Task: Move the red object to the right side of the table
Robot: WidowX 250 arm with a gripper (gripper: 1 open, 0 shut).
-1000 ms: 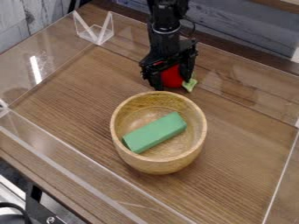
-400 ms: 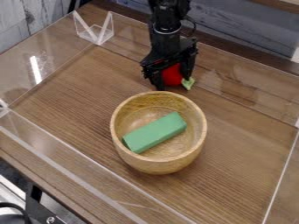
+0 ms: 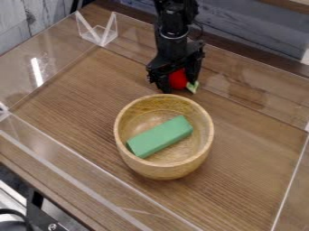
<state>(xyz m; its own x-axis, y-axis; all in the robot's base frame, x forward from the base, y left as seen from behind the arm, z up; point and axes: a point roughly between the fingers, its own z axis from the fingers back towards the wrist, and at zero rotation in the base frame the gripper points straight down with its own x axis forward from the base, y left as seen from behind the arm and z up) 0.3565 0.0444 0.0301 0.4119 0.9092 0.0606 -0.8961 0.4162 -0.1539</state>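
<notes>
While the red object (image 3: 182,79) is sitting on the table (image 3: 72,99) just behind the wooden bowl (image 3: 165,135), toward the back of the scene and a bit right of centre, the gripper (image 3: 174,78) is pointed straight down over it with the fingers spread on either side, so it reads as open around the fruit and not yet squeezed. Whether the pads are actually touching it can't be told from this angle, since most of the fruit is hidden behind the black fingers and only a red patch plus a bit of pale green stem is seen poking out at the lower right. The fruit is probably a light plastic or foam toy, so weight shouldn't be a worry, but the round, likely smooth skin could be squirted out sideways if it's pinched off-centre. The best hold is likely across the widest part of the red body, low and centred, and the leafy stem should be avoided since it looks thin and bendy. A gentle squeeze ought to be enough; nothing about it looks fragile. A green block (image 3: 160,136) is lying inside the bowl and isn't part of the job. Open wood is seen to the right of the bowl before the clear wall (image 3: 287,194), so a spot for the fruit is available there.
</notes>
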